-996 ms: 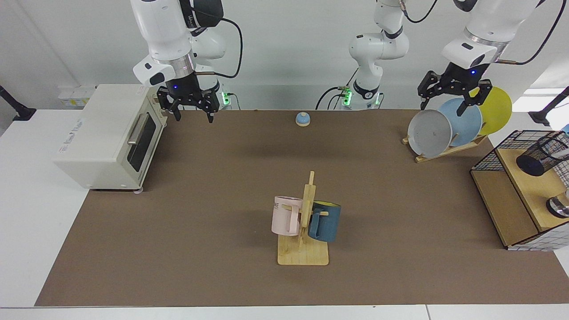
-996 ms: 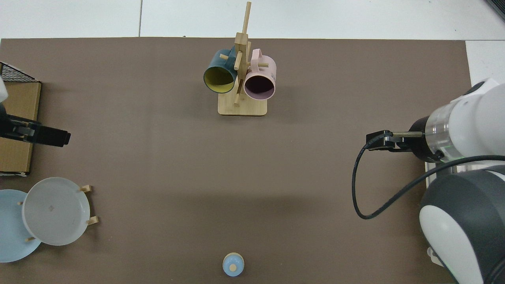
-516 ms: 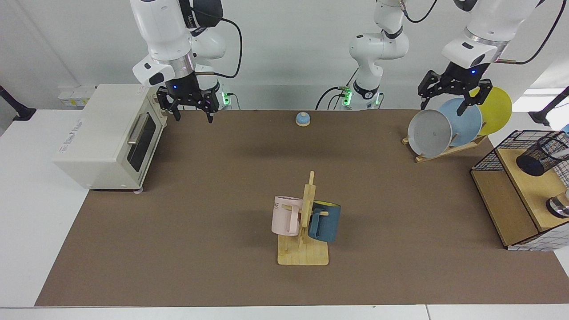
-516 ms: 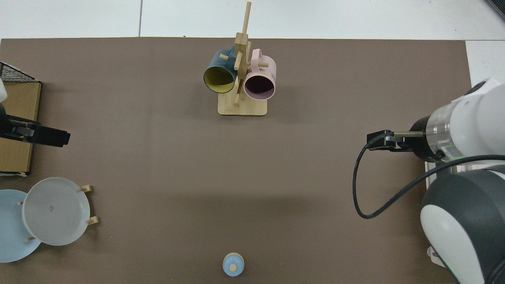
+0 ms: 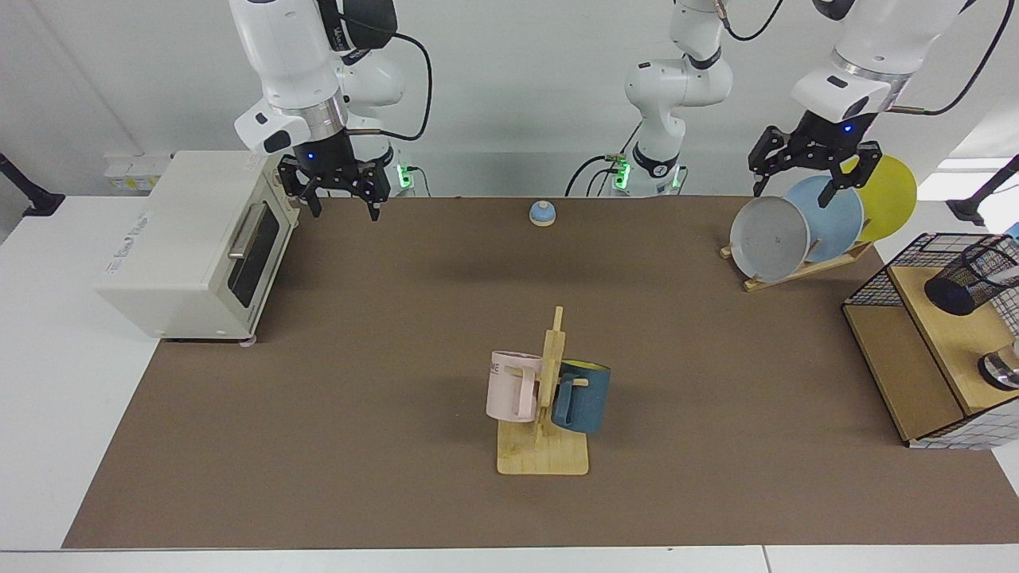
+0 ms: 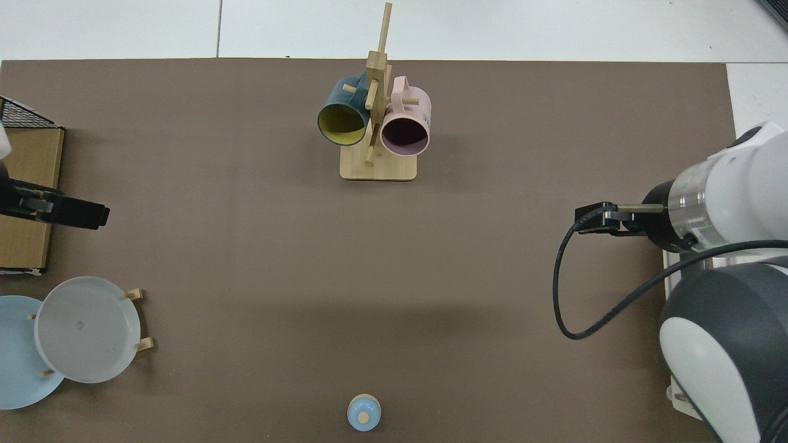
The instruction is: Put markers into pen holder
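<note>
Left gripper (image 5: 798,188): 2 o'clock, above plates (image 5: 771,237), spread open, empty
Right gripper (image 5: 341,207): 10 o'clock, beside oven (image 5: 191,243), open, empty
Pen holder (image 5: 967,278): 3 o'clock, in basket (image 5: 868,293)

Pen holder (image 5: 970,278) on shelf in basket (image 5: 872,288), beside plate rack (image 5: 798,271).

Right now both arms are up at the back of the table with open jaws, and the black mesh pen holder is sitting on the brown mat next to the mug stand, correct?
Not quite. The pen holder isn't on the brown mat by the mug stand; the facing view shows it on the wooden shelf inside the wire basket. The rest holds: the left gripper and right gripper hang at the back, jaws open.
</note>
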Robot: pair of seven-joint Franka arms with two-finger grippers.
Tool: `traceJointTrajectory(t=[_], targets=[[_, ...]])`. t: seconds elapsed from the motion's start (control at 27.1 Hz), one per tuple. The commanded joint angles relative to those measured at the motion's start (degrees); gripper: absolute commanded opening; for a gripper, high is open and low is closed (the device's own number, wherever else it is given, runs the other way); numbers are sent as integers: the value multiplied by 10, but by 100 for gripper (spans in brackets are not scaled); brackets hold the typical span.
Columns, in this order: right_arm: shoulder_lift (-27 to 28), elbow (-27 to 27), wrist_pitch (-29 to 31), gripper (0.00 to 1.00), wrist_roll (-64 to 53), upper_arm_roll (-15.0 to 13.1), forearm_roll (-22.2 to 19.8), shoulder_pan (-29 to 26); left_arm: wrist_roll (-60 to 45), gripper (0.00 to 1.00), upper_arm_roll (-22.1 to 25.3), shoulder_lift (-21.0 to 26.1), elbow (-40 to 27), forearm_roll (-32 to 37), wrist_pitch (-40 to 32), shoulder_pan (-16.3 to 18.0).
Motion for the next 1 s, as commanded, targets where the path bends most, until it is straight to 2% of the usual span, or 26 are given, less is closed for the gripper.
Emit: traceJointTrajectory(t=[0.0,0.07,0.11,0.48,0.63,0.77,0.96], targets=[[-1,-1,-4,99,-26,-43,10,32,0,100,-2,-1,9,-2,-14,5],[-1,-1,-4,99,-33,-72,10,59,0,100,-2,-1,9,-2,-14,5],[-1,-1,-4,99,-38,-77,10,68,0,100,-2,-2,9,-2,-14,5],[14,5,3,99,-41,-89,7,83,0,100,-2,-1,9,-2,-14,5],[29,32,-5,99,-40,-88,8,83,0,100,-2,-2,9,-2,-14,5],[60,92,-42,99,-39,-88,7,82,0,100,-2,-1,9,-2,-14,5],[63,100,-48,99,-35,-88,11,80,0,100,-2,-1,9,-2,-14,5]])
